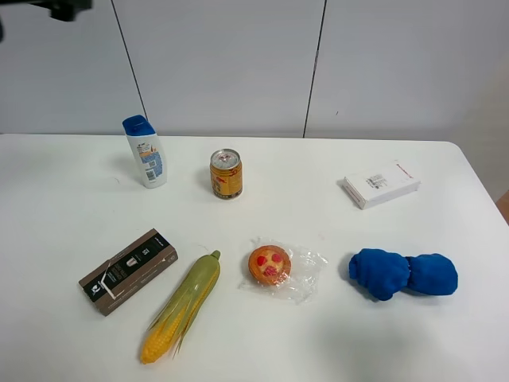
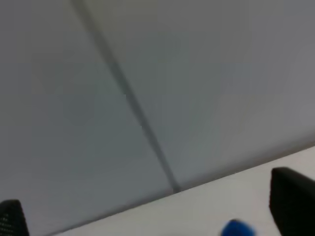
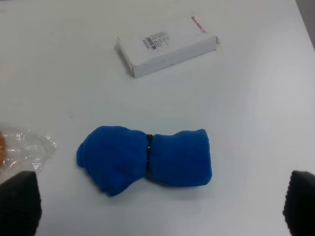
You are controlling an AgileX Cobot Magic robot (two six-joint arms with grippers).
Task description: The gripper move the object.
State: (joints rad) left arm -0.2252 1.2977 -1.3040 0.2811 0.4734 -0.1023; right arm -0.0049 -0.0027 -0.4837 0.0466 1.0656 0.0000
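1. From my high camera I see the white desk (image 1: 64,199) carrying seven things. At the back stand an upright white plastic shampoo bottle with a blue cap (image 1: 145,151) and, near it, an upright orange-gold drink can (image 1: 226,173) with its lid shut. A flat white cardboard box (image 1: 381,184) lies well apart toward the right.
2. Nearer the front, the ear of corn with yellow kernels and green husk (image 1: 182,304) lies at a slant, kernel end toward the front edge. It sits between a dark brown rectangular carton (image 1: 128,270) and a round orange pastry in clear wrap (image 1: 272,266), touching neither. A rolled blue cloth (image 1: 403,274) lies to the right.
3. Behind the desk is a pale panelled wall with two dark seams. Part of a tool shows, dark and blurred, at the top left corner of this view.
4. My left wrist camera, blurred, shows mostly that wall, a seam, and a strip of desk. The left tool (image 2: 157,216) has its two dark fingertips (image 2: 291,199) at opposite edges, spread wide, holding nothing.
5. My right wrist camera looks down on the blue cloth and white box. The right tool (image 3: 160,206) is likewise spread wide and empty, its fingers (image 3: 18,201) clear of the cloth.
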